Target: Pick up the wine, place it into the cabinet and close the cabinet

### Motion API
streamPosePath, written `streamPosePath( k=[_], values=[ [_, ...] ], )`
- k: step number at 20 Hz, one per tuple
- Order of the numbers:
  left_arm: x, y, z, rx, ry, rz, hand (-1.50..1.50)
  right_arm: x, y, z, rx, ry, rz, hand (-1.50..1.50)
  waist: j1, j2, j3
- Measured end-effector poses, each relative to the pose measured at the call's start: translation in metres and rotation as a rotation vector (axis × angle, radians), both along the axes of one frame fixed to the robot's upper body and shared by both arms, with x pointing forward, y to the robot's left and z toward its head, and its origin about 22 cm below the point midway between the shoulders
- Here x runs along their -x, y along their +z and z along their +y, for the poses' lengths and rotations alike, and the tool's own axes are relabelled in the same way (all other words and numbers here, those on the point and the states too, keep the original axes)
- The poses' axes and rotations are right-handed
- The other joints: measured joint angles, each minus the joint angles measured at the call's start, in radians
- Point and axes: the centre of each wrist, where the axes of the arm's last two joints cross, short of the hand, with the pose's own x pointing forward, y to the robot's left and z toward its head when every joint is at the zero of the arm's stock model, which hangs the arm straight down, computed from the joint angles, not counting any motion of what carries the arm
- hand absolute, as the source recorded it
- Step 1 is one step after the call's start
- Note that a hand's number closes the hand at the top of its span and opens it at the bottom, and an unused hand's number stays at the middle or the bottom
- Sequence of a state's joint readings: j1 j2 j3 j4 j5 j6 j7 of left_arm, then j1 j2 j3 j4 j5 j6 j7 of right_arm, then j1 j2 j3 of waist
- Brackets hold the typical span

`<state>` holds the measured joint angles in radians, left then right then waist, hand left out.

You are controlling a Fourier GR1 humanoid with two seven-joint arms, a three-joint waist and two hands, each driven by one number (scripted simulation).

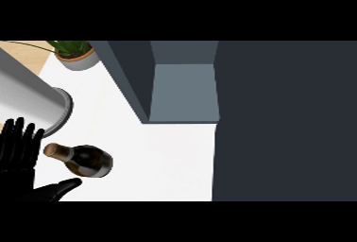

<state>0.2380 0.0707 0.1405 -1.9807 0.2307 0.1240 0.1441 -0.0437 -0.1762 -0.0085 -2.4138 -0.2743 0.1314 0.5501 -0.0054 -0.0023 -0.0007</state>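
Fingers [20, 137] of left hand [21, 160] were straight, released, thumb spread; dark glass wine bottle with cork-brown top [82, 159] stood just right of them on white table [167, 156], ungrasped. Open grey cabinet [182, 92] lay farther up-right, awaiting it.

Open counter [167, 160] between wine bottle [83, 159] and cabinet [182, 90]
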Motion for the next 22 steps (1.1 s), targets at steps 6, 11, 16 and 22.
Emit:
streamPosePath(
  k=[6, 11, 16, 22],
  values=[
    [-0.001, -0.025, 0.009, 0.007, 0.008, 0.012, -1.50, 0.000, 0.004, 0.000, 0.002, -0.008, 0.008, -1.50, -0.002, 0.000, 0.000],
    [-0.001, -0.045, 0.014, 0.009, 0.002, 0.026, -1.50, -0.001, 0.004, -0.002, 0.003, -0.016, 0.002, -1.50, -0.002, 0.000, 0.000],
    [-0.008, -0.065, 0.013, 0.017, -0.029, 0.034, -1.50, -0.002, 0.007, -0.004, 0.009, -0.024, -0.003, -1.50, -0.004, 0.000, 0.000],
    [-0.004, -0.087, 0.015, 0.038, -0.036, 0.033, -1.50, -0.001, 0.004, -0.005, 0.007, -0.018, -0.002, -1.50, -0.002, 0.000, 0.000]
  ],
)
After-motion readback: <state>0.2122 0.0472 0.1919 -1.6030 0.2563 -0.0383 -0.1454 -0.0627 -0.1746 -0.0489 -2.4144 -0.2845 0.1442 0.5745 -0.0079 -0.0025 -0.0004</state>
